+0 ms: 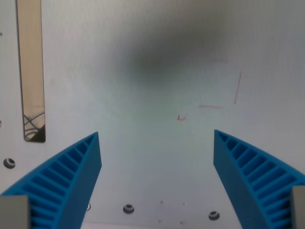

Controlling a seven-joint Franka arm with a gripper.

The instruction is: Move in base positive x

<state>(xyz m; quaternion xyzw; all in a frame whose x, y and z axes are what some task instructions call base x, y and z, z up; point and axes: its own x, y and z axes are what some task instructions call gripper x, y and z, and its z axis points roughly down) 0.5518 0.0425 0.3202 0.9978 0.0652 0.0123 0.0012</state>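
Between the blue fingers point(157, 143), spread wide and holding nothing, lies bare white desk point(157, 57). Beyond the gap are faint red marks point(209, 106). Past the left finger runs a slot point(32, 71); screws point(128, 208) sit nearer.

Wrist camera, looking straight down at close range.
One view only, peering out between the blue fingers point(71, 181) of the gripper point(156, 136) onto a white tabletop point(157, 62), with a long slot point(32, 71) up the wrist view's left and screws point(128, 208) along the near edge.
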